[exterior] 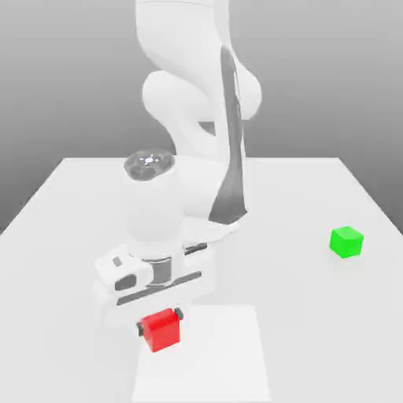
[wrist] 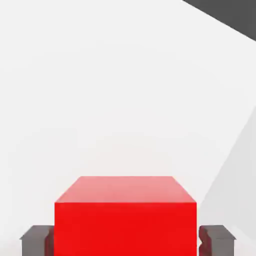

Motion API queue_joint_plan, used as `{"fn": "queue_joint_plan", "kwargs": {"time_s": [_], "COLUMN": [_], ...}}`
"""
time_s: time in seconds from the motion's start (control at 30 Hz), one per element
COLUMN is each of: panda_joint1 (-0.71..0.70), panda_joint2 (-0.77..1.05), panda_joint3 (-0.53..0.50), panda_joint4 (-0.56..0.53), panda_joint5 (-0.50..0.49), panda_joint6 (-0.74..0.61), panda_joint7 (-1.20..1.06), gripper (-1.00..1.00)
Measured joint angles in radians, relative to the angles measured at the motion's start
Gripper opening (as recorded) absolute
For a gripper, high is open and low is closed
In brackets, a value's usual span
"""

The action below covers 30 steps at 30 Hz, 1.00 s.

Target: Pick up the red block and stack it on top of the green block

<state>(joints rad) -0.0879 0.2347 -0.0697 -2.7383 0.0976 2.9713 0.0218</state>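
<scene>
Smooth matte white arm bends low over the white desk [exterior: 315, 197], gripper [exterior: 160, 319] pointing down. Its 2 dark grey fingers [wrist: 35, 240] are clenched on the red block [exterior: 161, 330], 1 on each side face. Red block: plain glossy cube, sharp edges, held just above a paler flat square patch toward the desk's near edge. Green block [exterior: 346, 242]: smooth cube, sits on the desk well apart, toward the exterior view's right.
</scene>
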Motion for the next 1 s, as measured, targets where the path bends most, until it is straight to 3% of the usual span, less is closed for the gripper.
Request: {"fn": "queue_joint_plan", "kwargs": {"time_s": [0.1, 0.33, 0.6, 1.0], "panda_joint1": [-0.005, 0.030, 0.313, 0.702], "panda_joint2": [0.007, -0.209, -0.337, -0.464], "panda_joint3": [0.005, -0.011, 0.186, 0.581], "panda_joint4": [0.001, -0.032, -0.063, -0.120], "panda_joint5": [0.001, -0.082, -0.012, 0.168], "panda_joint6": [0.006, -0.175, -0.253, -0.314], "panda_joint7": [-0.001, 0.080, 0.369, 0.788], "gripper": [-1.00, -1.00, -1.00, -1.00]}}
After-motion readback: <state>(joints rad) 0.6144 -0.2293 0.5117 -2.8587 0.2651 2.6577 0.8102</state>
